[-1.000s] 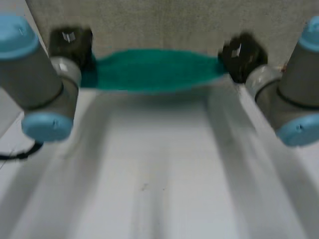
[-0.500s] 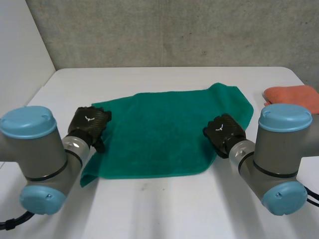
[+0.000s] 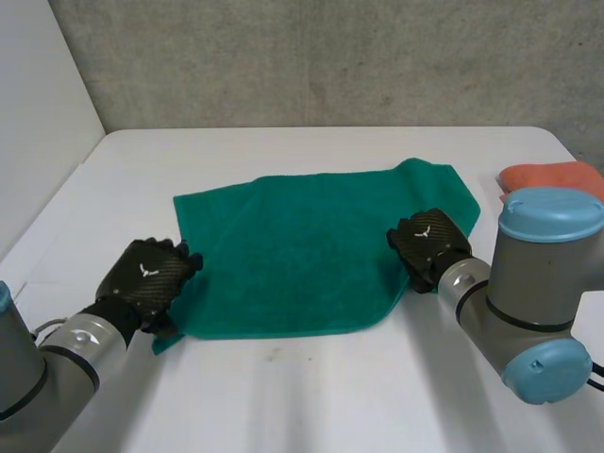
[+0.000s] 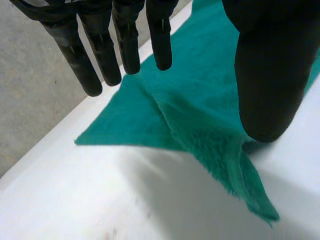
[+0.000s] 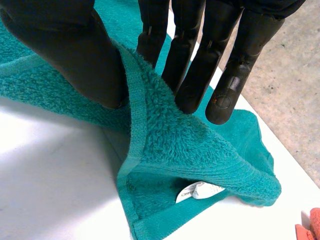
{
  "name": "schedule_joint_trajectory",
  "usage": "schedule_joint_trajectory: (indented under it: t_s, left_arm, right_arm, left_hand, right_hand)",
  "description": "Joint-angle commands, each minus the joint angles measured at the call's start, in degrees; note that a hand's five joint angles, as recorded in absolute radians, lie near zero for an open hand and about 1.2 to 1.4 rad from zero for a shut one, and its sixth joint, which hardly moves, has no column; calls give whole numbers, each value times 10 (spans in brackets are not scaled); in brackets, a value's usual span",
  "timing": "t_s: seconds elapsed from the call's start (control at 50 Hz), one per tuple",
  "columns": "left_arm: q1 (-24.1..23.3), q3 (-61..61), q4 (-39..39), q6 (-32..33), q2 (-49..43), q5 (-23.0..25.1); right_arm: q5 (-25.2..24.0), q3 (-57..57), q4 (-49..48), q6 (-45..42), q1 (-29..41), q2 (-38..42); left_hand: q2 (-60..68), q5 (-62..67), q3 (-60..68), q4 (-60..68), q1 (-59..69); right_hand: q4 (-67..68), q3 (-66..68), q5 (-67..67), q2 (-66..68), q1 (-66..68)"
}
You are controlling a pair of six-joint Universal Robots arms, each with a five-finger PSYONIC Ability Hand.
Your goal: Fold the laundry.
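On the worktop [image 3: 283, 396] the towel [image 3: 302, 255] lies spread. The right hand [image 3: 429, 245] pinches its right edge between fingers and thumb. The left hand [image 3: 146, 278], fingers straight and released, seemingly touches the near-left corner.

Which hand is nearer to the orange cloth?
Right. The right hand pinches the green towel at its right edge, on the side of the orange cloth; the left hand is open at the towel's left corner.
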Motion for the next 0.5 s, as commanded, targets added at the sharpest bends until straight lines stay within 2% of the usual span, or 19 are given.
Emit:
schedule_joint_trajectory:
  t_s: [0.02,0.2,0.24,0.32,0.34,0.36,0.44,0.46,0.5]
  left_arm:
    - [5,6,41,3,-53,-7]
    - [5,11,58,36,-90,-8]
    - [6,14,59,45,-93,-7]
    - [6,28,74,61,-98,-17]
    - [6,34,84,62,-101,-27]
    - [6,37,91,62,-104,-34]
    - [5,51,109,62,-110,-66]
    - [4,54,110,62,-110,-70]
    - [1,57,110,61,-110,-77]
  right_arm:
    - [1,2,0,3,-2,0]
    - [2,2,-1,2,-1,1]
    - [2,2,0,3,-1,2]
    - [2,2,0,7,1,2]
    - [2,2,0,9,1,1]
    - [2,2,0,10,0,1]
    - [3,4,3,21,0,-1]
    - [4,7,6,36,0,-2]
    - [4,10,10,53,-3,-4]
  left_hand:
    - [23,32,20,29,19]
    - [52,60,49,58,47]
    - [100,109,98,106,96]
    - [320,329,318,326,316]
    - [462,471,460,468,458]
    - [536,544,533,542,531]
    - [560,568,557,566,555]
    - [560,568,557,566,555]
    - [560,568,557,566,555]
  right_hand:
    - [117,123,127,125,231]
    - [117,123,127,125,231]
    - [117,123,127,125,231]
    - [117,123,127,125,231]
    - [117,123,127,125,231]
    - [117,123,127,125,231]
    - [-430,-424,-420,-422,-316]
    - [-513,-507,-503,-504,-398]
    - [-557,-551,-547,-549,-443]
